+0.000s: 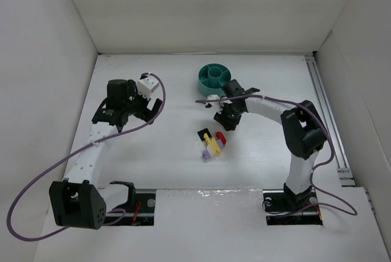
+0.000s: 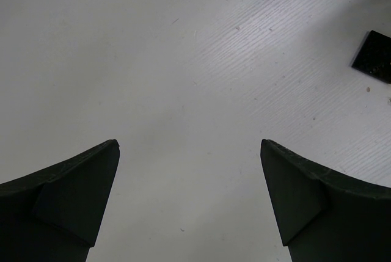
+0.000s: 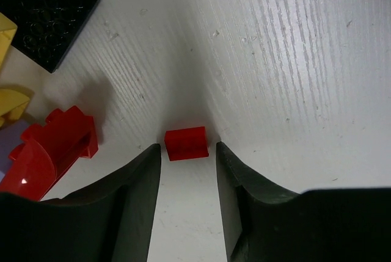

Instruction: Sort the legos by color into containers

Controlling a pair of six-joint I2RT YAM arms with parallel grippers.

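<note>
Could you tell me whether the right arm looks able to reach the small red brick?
Probably yes: the small red brick lies on the table between the open fingers of the right tool, with nothing blocking it.

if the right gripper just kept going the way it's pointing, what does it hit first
The small red brick: it lies right at the tips of the right gripper, between its two fingers, seemingly with thin gaps either side. Under it is only the white table.
</note>
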